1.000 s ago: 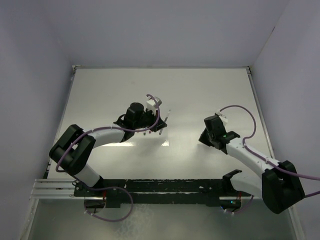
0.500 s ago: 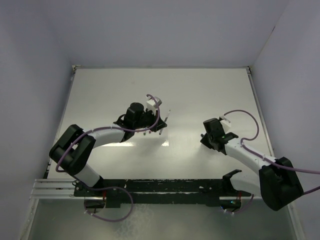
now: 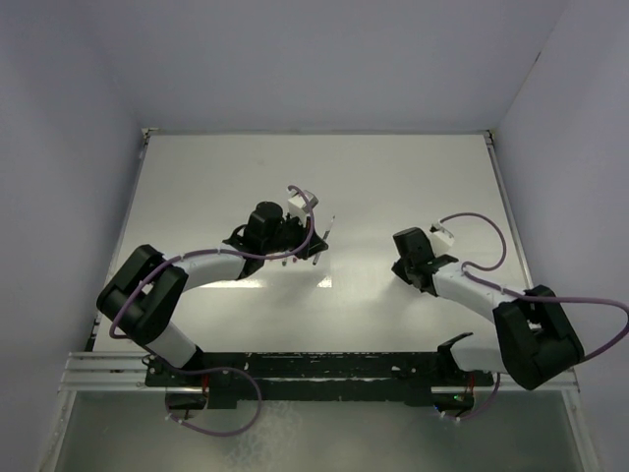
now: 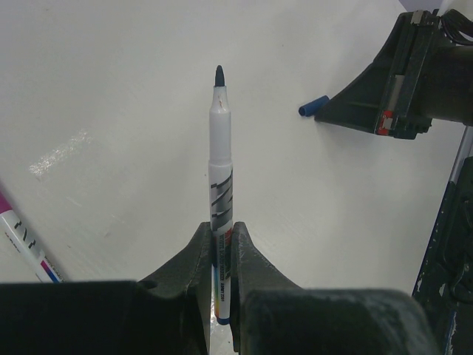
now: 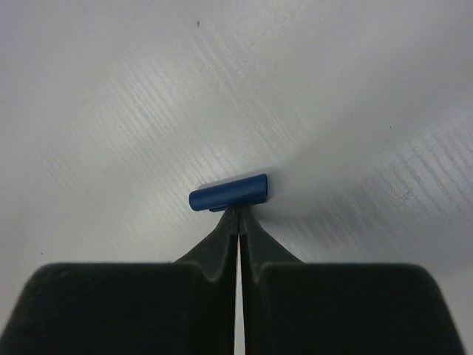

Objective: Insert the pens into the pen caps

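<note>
On the table (image 3: 413,177) the job looked to be short of its finish; no pen was seen seated in a cap, and the top view was too coarse to find the other pens and caps. I judged 1 pairing to be in hand: bring tip and cap together, then press home.

The left end effector (image 4: 220,244) was clenched on the lower barrel of a pen (image 4: 219,148); the jaws were parted only by the barrel's width; the pen stood crosswise to the fingers, its dark tip bare and pointing up.

The right end effector (image 5: 239,214) was pressed fully closed, with only a hairline between the fingers; its tips met right at a dark blue cap (image 5: 228,193) lying crosswise on the table; whether they nipped its clip, I could not tell.

A second pen (image 4: 22,235) lay on the table beside the left end effector, apart from it; its ends were cut off or too small to judge.
</note>
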